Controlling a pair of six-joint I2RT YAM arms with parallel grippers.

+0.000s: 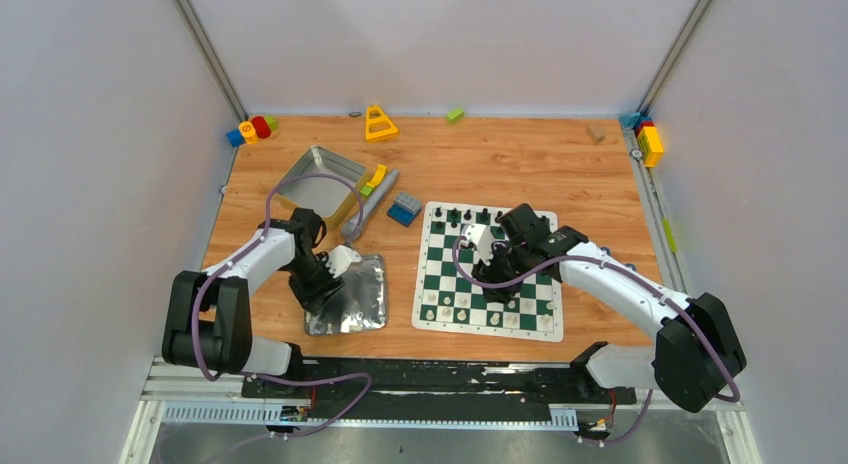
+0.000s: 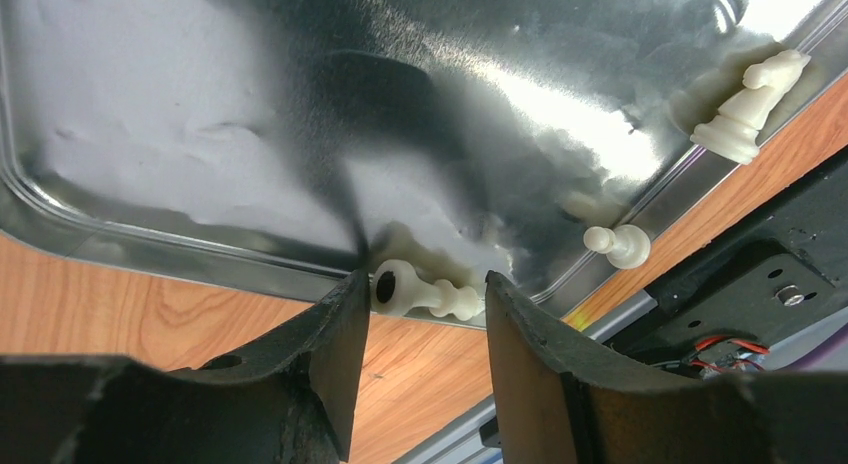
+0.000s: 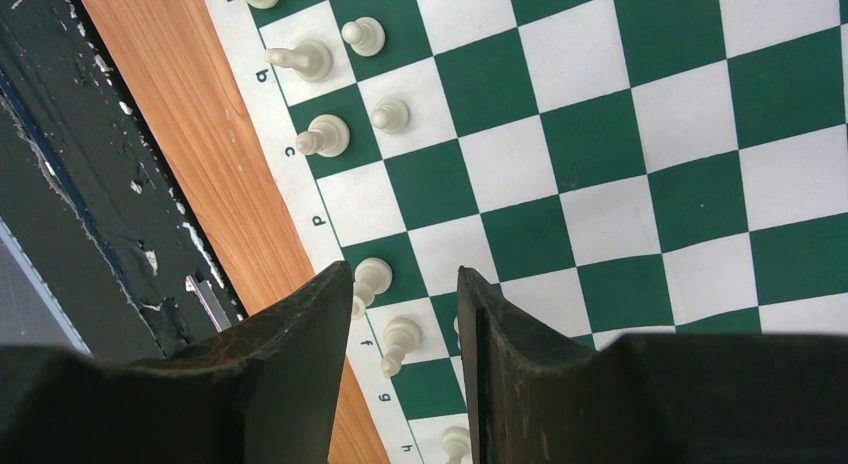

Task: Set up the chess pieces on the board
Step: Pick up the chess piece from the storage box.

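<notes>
My left jaws sit spread around a cream piece (image 2: pixel 425 289) at the tray (image 2: pixel 150 114) rim. My right jaws gape empty over the board (image 3: pixel 600 224), border letters (image 3: pixel 291 151) b, c, d, f, g, h at 9 o'clock.

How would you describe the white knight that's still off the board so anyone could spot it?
Start at the shiny silver tray left of the checkered board. Along one edge of it the knight lies toppled, farthest from the left pincer. Its horse head sets it apart from its two cream neighbours, the small pawn and the round-topped piece between the pincer's tips.
</notes>
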